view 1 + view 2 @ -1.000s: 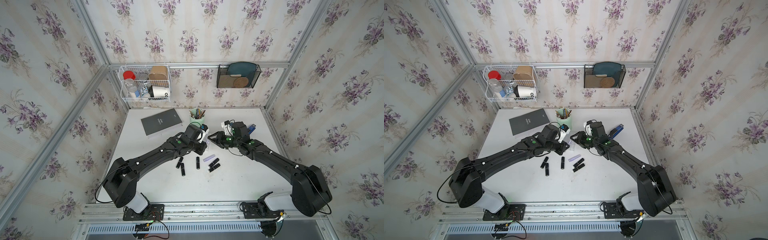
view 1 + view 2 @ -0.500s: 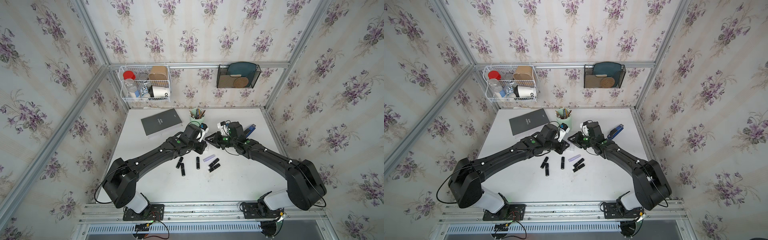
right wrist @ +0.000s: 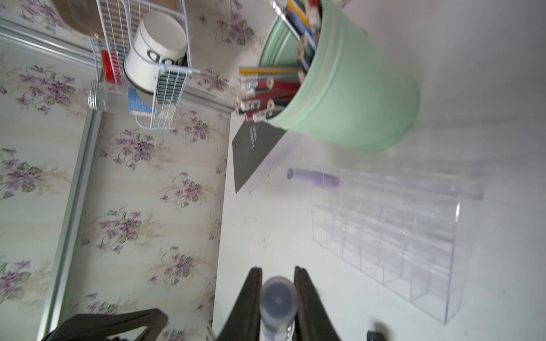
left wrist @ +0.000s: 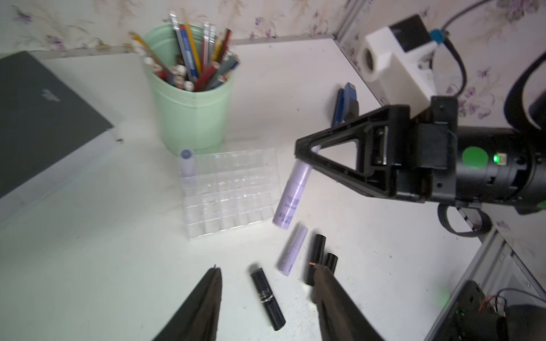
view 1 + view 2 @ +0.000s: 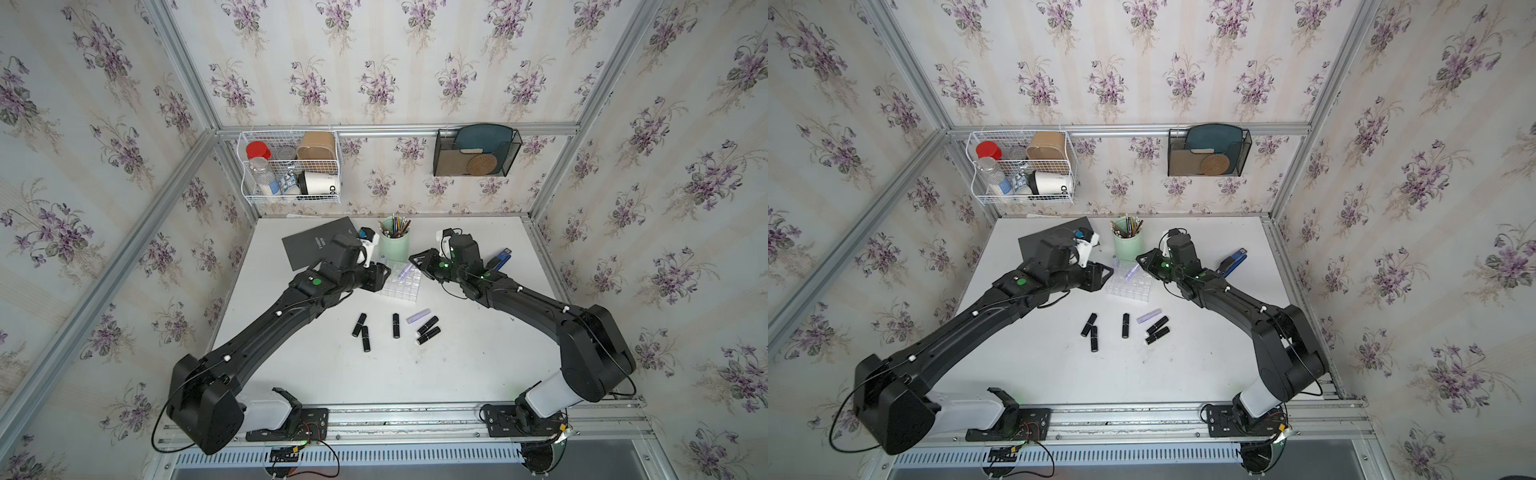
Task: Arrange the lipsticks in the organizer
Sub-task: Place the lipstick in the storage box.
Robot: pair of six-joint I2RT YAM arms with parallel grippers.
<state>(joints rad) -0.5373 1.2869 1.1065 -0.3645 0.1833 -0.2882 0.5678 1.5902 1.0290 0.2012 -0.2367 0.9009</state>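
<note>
Right fingers (image 3: 251,301) pinch lilac lipstick (image 3: 277,298) over organizer (image 3: 413,236) edge; left fingers (image 4: 206,304) apparently spread, empty.

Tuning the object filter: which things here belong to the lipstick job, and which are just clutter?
Job: organizer, slotted lilac lipstick, held lilac lipstick (right gripper), loose lilac lipstick, five black lipsticks.
Clutter: pencil cup, notebook, stapler, wire basket, mesh rack.

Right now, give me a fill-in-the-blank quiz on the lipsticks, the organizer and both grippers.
The right gripper is shut on a ____ lipstick.
On the table lie ____ black lipsticks.
The organizer holds just ____ upright lipstick, in a corner cell.
The jaws of the left gripper stand ____, with nothing between them.
Missing words: lilac; five; one; open.
</note>
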